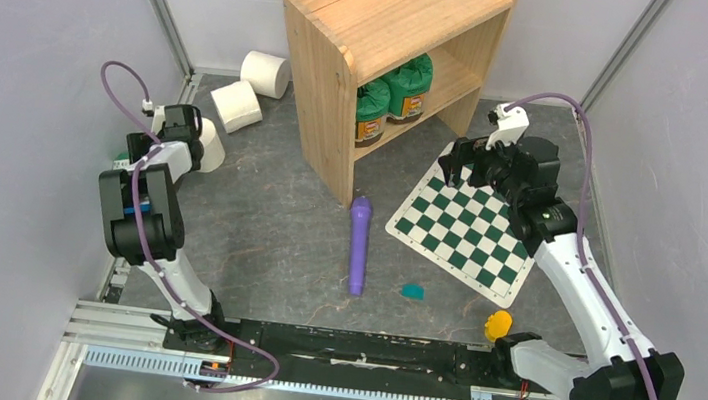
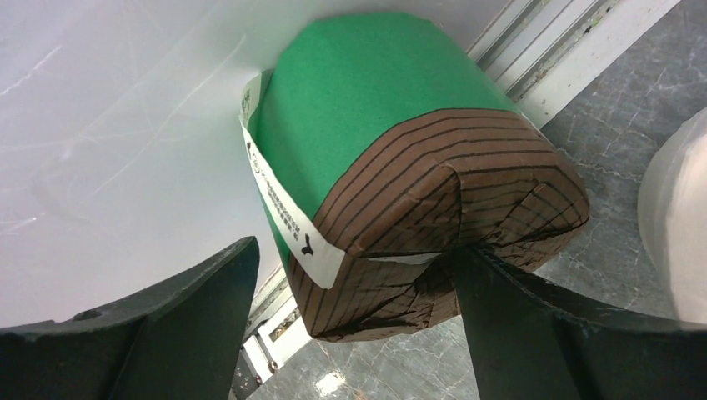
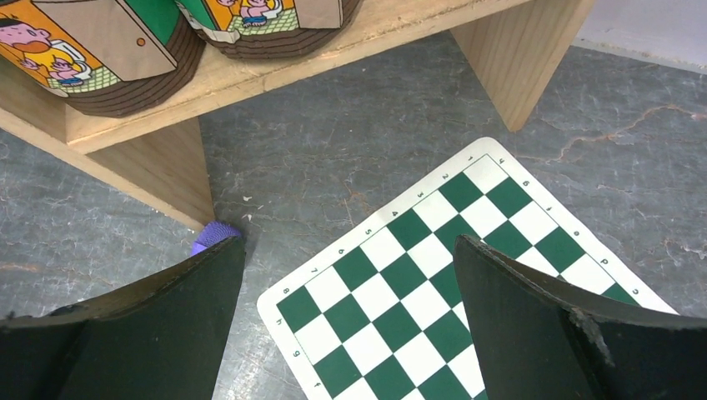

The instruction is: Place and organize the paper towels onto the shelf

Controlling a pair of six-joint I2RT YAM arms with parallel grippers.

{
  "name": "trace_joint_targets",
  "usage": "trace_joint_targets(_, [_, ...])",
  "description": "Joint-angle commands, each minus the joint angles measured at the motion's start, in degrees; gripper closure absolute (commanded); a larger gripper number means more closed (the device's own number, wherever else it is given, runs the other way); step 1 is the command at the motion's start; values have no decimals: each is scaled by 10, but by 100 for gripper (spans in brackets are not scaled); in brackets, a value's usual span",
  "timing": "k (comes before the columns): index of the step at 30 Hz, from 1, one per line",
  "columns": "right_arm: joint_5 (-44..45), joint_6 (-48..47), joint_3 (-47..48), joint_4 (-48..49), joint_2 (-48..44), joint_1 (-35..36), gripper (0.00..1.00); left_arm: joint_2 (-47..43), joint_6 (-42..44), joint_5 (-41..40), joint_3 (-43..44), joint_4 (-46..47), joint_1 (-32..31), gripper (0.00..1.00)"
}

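Three paper towels (image 1: 236,106) lie by the far-left corner; two green paper towel packs sit in the shelf (image 1: 402,9). The left gripper (image 2: 354,254) and right gripper (image 3: 346,250) both gape open.

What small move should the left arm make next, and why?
Probably close the left end effector on the green paper towel pack between its fingers. Its jaws stand open, and they frame a green paper towel pack lying against the wall, like those in the shelf, and the task is about the paper towels.
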Motion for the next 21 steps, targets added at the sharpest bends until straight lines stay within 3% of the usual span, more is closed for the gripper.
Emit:
trace_joint_targets(1, [7,-7,27,9,8,2,2,14,29,-30,21,19,1,14])
trace_joint_targets(7, [9,-7,22,10,3,2,2,5,33,-34,24,11,-4,26])
trace_joint_targets(13, [5,-2,18,10,-2,2,2,-19,23,-31,20,-6,-8,44])
trace_joint_targets(21, [3,0,0,14,-25,4,2,-104,9,-28,18,-53,-36,63])
